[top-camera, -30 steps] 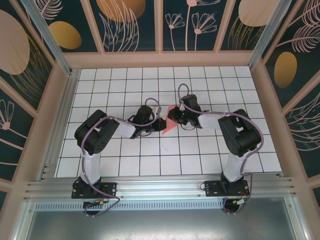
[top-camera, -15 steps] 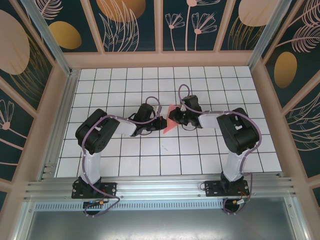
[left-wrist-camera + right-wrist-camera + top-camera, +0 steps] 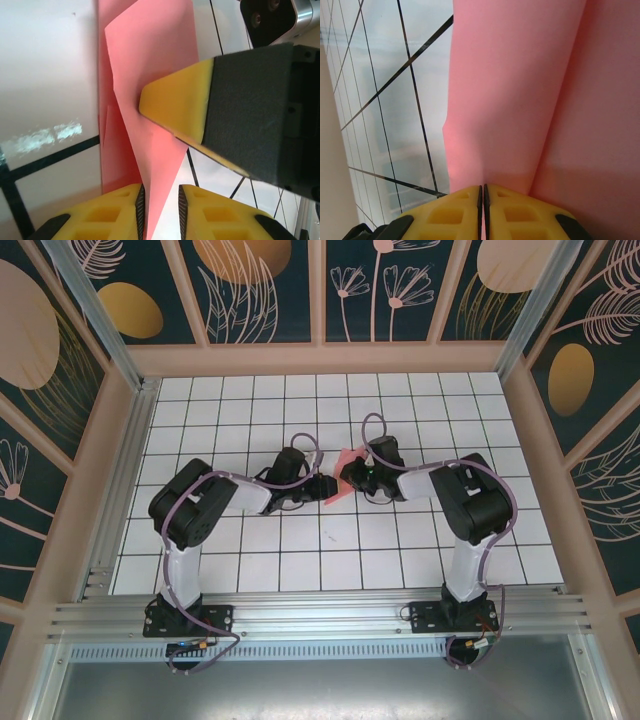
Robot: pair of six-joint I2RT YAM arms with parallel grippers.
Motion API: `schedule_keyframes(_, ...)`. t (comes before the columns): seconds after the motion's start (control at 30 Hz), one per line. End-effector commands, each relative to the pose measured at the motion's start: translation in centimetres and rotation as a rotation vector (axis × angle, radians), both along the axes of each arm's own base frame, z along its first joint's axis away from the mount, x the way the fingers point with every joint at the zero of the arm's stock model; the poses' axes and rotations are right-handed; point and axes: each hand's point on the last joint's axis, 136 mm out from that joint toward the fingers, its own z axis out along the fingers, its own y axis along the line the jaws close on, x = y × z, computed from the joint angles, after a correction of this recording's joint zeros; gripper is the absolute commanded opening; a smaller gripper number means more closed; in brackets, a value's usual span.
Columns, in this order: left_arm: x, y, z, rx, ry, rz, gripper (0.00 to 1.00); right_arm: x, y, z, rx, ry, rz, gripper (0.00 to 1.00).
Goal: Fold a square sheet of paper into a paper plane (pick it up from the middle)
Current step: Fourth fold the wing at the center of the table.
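The right gripper (image 3: 482, 191) has its yellow fingers pressed together on an edge of the pink-red sheet of thin paper (image 3: 520, 90), which is partly folded and held over the middle of the white gridded table (image 3: 400, 540). The left gripper (image 3: 160, 195) stands narrowly parted around the sheet's lower point, seemingly brushing one pad without pinching. From above, both grippers cover most of the sheet.

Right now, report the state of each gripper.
Left gripper: slightly open, folded pink-red paper sheet between its fingers.
Right gripper: closed on that paper.
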Motion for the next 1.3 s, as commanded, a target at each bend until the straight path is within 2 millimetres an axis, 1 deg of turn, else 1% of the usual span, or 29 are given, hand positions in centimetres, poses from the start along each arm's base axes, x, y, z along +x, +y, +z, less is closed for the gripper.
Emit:
schedule_keyframes(0.0, -1.4, 1.5, -1.4, 0.063, 0.049, -0.006, 0.23, -0.7, -1.8, -2.2, -0.045, 0.066, -0.078, 0.15)
schedule_keyframes(0.2, -1.9, 2.4, -2.3, 0.133, 0.067, -0.005, 0.16, -0.5, -1.8, -2.1, -0.052, 0.067, -0.081, 0.15)
schedule_keyframes(0.33, -2.0, 2.9, -3.5, 0.186, 0.099, 0.003, 0.07, -0.4, -2.0, -1.7, -0.051, 0.058, -0.089, 0.14)
schedule_keyframes(0.37, -2.0, 3.1, -3.9, 0.208, 0.115, 0.007, 0.04, -0.4, -2.1, -1.5, -0.051, 0.053, -0.094, 0.14)
schedule_keyframes(0.43, -2.0, 3.4, -4.6, 0.244, 0.143, 0.013, 0.0, -0.2, -2.0, -0.7, -0.041, 0.029, -0.092, 0.14)
schedule_keyframes(0.53, -2.6, 4.0, -5.8, 0.303, 0.194, 0.018, 0.0, 0.0, -1.7, 1.6, -0.007, -0.043, -0.074, 0.14)
schedule_keyframes(0.63, -2.3, 4.1, -6.2, 0.344, 0.222, 0.026, 0.0, -0.2, -0.9, 4.0, 0.026, -0.114, -0.031, 0.15)
schedule_keyframes(0.7, -2.3, 4.2, -6.5, 0.372, 0.24, 0.03, 0.0, -0.6, -0.2, 4.7, 0.025, -0.128, 0.004, 0.15)
schedule_keyframes(0.8, -2.2, 4.2, -6.7, 0.398, 0.263, 0.036, 0.0, -1.2, 0.9, 4.3, 0.009, -0.103, 0.04, 0.15)
schedule_keyframes(1.0, -2.2, 4.3, -6.6, 0.406, 0.289, 0.062, 0.0, -1.2, 1.4, 2.2, -0.007, -0.037, 0.055, 0.14)
schedule_keyframes(1.13, -2.0, 4.3, -6.3, 0.395, 0.298, 0.088, 0.0, -1.2, 1.4, 1.1, -0.015, -0.009, 0.064, 0.14)
schedule_keyframes(1.27, -1.7, 4.1, -5.5, 0.369, 0.295, 0.108, 0.0, -1.1, 0.9, -0.2, -0.031, 0.023, 0.05, 0.14)
